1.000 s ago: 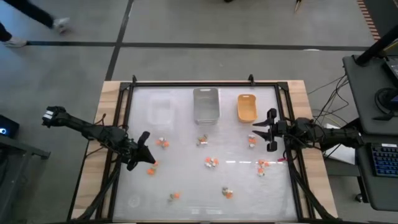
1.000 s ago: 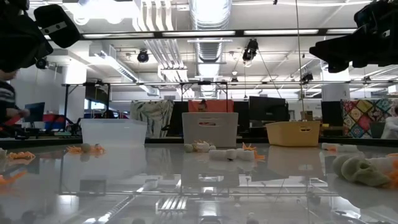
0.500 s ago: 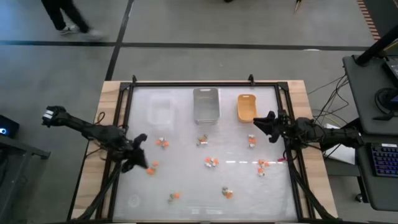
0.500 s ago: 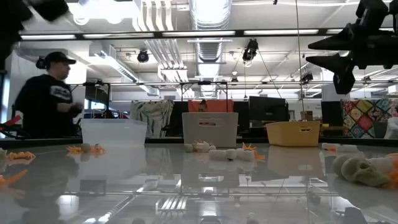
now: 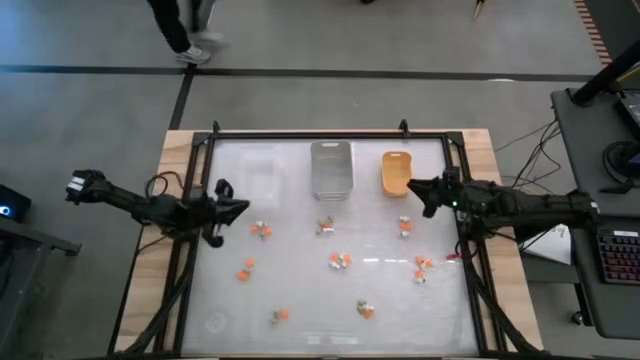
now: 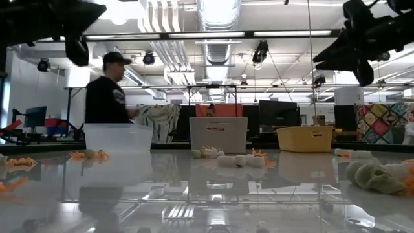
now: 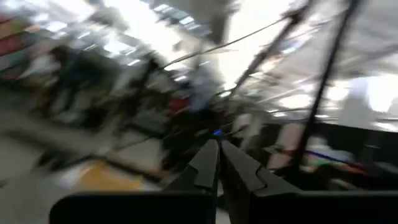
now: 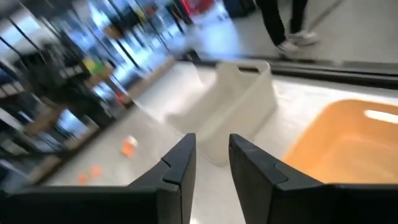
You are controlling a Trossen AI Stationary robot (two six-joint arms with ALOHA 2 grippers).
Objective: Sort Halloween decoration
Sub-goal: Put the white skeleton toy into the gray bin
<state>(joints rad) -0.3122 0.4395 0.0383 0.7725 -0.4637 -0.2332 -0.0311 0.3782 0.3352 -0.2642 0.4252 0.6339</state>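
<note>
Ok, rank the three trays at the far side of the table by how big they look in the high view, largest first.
1. Grey tray, the longest outline of the three.
2. Clear tray, about as wide but a little shorter; its faint edges make that uncertain.
3. Orange-yellow tray, plainly the smallest.

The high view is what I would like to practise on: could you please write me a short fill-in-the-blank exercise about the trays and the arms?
1. Three trays stand in a row at the table's far edge: the clear tray, the grey tray and the ____ tray.
2. The right gripper hovers beside the ____ tray, its jaws apart.
3. The left gripper has its jaws ____.
4. The grey tray stands ____ the other two trays.

Missing words: orange; orange; shut; between
</note>
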